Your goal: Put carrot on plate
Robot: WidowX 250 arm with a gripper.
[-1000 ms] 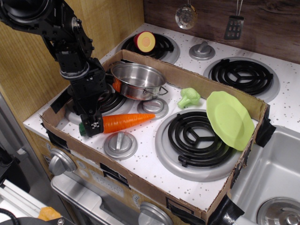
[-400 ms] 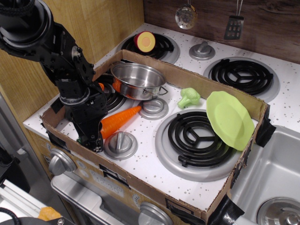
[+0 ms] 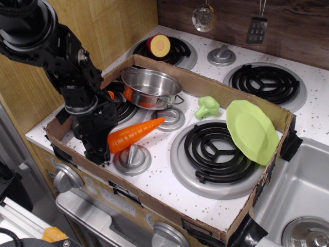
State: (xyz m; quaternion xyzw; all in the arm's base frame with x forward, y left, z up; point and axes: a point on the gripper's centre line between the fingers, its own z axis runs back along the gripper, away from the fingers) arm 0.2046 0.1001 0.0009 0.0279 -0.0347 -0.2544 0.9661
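Note:
The orange carrot (image 3: 134,134) lies slanted over the stove's front left, its tip pointing right toward the knob. Its green stem end is hidden in my gripper (image 3: 101,150), which is shut on that thick end at the box's front left corner. The carrot's tip looks slightly raised off the surface. The lime-green plate (image 3: 252,131) leans tilted against the box's right wall, over the right burner (image 3: 216,149), well to the right of the carrot.
A steel pot (image 3: 150,88) stands behind the carrot, with a small orange piece (image 3: 111,94) to its left. Green broccoli (image 3: 206,106) lies near the plate. Grey knobs (image 3: 132,157) (image 3: 169,117) flank the carrot. A cardboard box wall (image 3: 154,198) rings the area. A sink (image 3: 303,206) is at the right.
The gripper stayed closed on the carrot's stem end and shifted a little toward the front. The carrot swung from lying flat to slanted, its tip now higher.

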